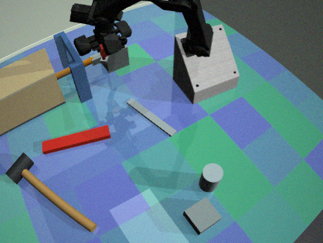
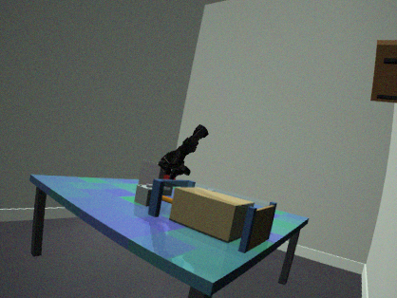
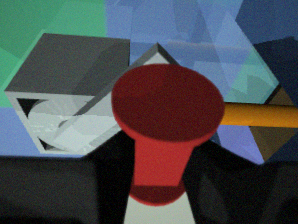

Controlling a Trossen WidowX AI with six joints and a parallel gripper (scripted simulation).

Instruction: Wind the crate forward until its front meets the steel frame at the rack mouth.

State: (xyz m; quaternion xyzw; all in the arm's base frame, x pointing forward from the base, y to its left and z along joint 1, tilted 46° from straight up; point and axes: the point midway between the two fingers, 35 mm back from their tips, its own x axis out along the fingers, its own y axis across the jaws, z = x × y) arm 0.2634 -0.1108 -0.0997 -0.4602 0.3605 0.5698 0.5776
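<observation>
My gripper (image 1: 101, 48) (image 3: 155, 132) (image 2: 174, 174) is shut on the red knob (image 1: 103, 50) (image 3: 167, 102) of the winch handle. The handle's grey crank arm (image 3: 102, 110) reaches over the top of the grey winch box (image 1: 117, 59) (image 3: 65, 65) (image 2: 142, 195). An orange strap (image 1: 69, 70) (image 3: 260, 115) (image 2: 166, 199) runs from the winch through the blue steel frame (image 1: 79, 77) (image 2: 156, 201) to the tan crate (image 1: 23, 87) (image 2: 209, 214). The crate sits flat. A short length of strap shows between its front and the frame.
The arm's grey pedestal (image 1: 210, 71) stands right of the winch. On the bench lie a grey flat bar (image 1: 151, 117), a red bar (image 1: 76, 138), a mallet (image 1: 20, 167), a grey cylinder (image 1: 211, 176) and a grey flat block (image 1: 202, 215). A blue rear post (image 2: 247, 230) stands behind the crate.
</observation>
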